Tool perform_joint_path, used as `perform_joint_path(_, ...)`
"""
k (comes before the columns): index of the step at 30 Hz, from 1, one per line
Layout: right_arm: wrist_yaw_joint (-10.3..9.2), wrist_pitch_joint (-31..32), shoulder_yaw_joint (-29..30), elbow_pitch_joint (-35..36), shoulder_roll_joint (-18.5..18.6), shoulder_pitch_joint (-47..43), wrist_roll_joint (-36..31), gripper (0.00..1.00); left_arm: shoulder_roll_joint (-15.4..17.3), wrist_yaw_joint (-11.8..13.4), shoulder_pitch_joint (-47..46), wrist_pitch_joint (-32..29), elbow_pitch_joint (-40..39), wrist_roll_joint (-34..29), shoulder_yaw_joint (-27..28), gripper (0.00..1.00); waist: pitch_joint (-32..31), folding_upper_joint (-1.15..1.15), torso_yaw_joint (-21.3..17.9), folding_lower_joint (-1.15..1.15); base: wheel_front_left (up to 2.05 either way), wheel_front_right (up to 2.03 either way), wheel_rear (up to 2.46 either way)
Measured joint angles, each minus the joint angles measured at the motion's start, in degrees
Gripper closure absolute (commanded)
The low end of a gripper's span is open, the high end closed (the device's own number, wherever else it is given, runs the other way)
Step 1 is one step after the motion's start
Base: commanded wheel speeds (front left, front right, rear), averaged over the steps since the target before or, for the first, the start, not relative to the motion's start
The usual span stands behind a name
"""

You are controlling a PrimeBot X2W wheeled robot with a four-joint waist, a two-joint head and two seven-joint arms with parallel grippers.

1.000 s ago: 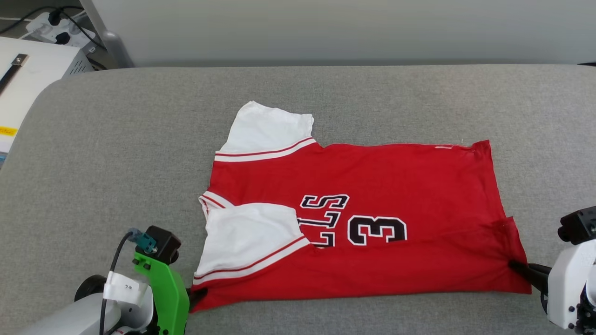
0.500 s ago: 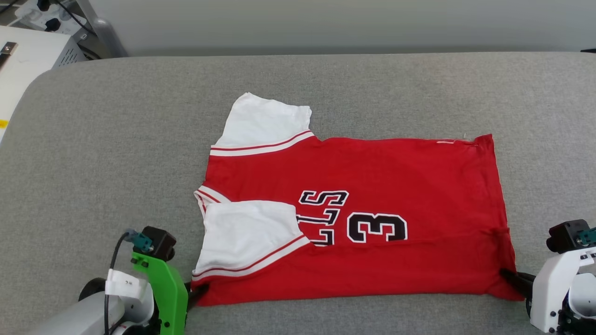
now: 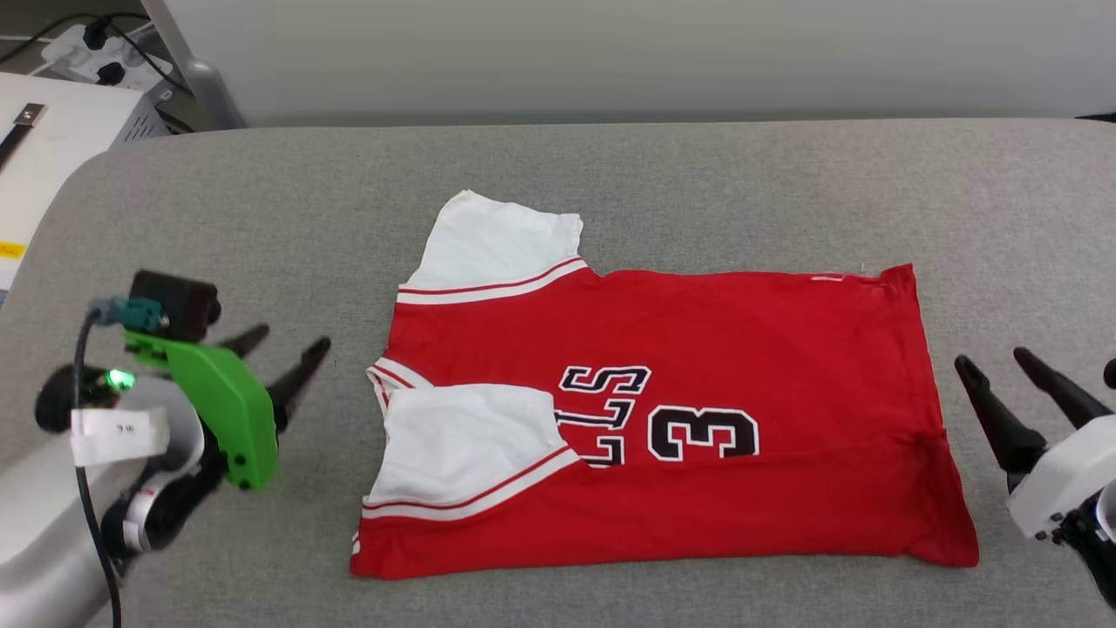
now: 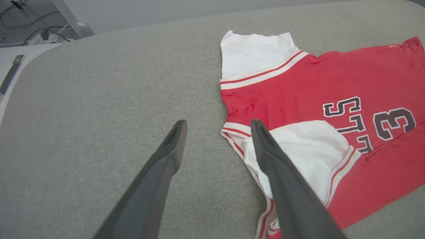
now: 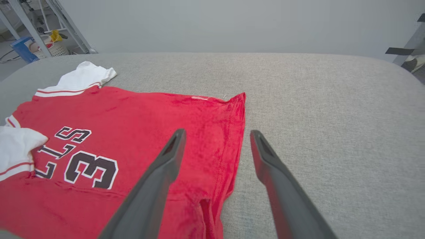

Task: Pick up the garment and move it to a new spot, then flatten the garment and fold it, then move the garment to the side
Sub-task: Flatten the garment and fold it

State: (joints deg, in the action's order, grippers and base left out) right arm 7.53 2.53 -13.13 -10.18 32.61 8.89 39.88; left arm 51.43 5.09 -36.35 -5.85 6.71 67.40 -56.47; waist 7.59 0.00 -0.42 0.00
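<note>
The garment (image 3: 663, 410) was found flat on the table (image 3: 610, 166), with the near edge and one sleeve folded over the chest. The left tool (image 3: 290, 340) and right tool (image 3: 992, 358) were noted spread wide, empty, beside either end. The cloth was judged light and limp, so corner grips were advised. The lettering was partly covered.

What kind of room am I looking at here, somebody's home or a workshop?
Probably a lab or test room: the red jersey lies on a plain grey padded bench, with a power strip and a white equipment box beside it.
</note>
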Motion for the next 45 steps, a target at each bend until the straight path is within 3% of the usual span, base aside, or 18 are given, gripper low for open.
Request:
perform_joint_path(3,0.00,-3.05,2.63,1.93,-2.72,0.77,-3.68,0.00,-0.64,1.31,-4.05,1.72,0.34,-2.37,1.66,0.00,0.89,0.00,-0.47,0.00,0.00,0.00,0.00)
perform_joint_path(8,0.00,-5.43,5.39,6.83,-6.73,1.21,-8.66,0.00,-3.72,1.32,-11.68,2.09,3.38,-5.54,2.99,0.00,3.17,0.00,-1.56,0.00,0.00,0.00,0.00)
perform_joint_path(13,0.00,-5.44,5.72,11.92,-9.26,2.15,-11.26,0.00,-7.27,-1.64,-20.52,-1.63,9.26,-5.82,3.80,0.00,6.43,0.00,-2.86,0.00,0.00,0.00,0.00)
perform_joint_path(18,0.00,-4.54,5.33,15.55,-10.15,3.50,-13.26,0.00,-10.49,-5.05,-29.87,-10.44,17.28,-5.28,3.25,0.00,10.52,0.00,-4.45,0.00,0.00,0.00,0.00)
perform_joint_path(27,0.00,-3.86,3.14,17.50,-10.80,7.10,-14.12,0.00,-13.71,-9.96,-41.95,-33.62,29.19,-3.80,-2.22,0.00,19.12,0.00,-8.59,0.01,0.00,0.00,0.00)
perform_joint_path(40,0.00,-5.80,1.18,15.07,-10.77,9.38,-14.07,0.00,-14.66,-11.28,-44.26,-39.20,35.76,-4.35,-4.85,0.00,25.61,0.00,-13.02,0.00,0.00,0.00,0.00)
perform_joint_path(41,0.00,-5.83,1.14,14.82,-10.66,9.38,-14.02,0.00,-14.45,-11.46,-44.46,-39.41,35.70,-4.35,-5.00,0.80,25.76,0.00,-13.18,0.01,0.00,0.00,0.00)
perform_joint_path(42,0.00,-5.91,1.18,14.55,-10.51,9.40,-13.96,0.00,-14.37,-11.55,-44.52,-39.55,35.61,-4.28,-5.05,1.00,25.78,0.00,-13.23,0.00,0.00,0.00,0.00)
perform_joint_path(45,0.00,-6.42,1.33,13.68,-10.12,9.76,-13.89,0.00,-14.28,-11.94,-44.39,-38.86,35.53,-4.19,-5.38,1.00,25.37,0.00,-13.13,0.00,0.00,0.00,0.00)
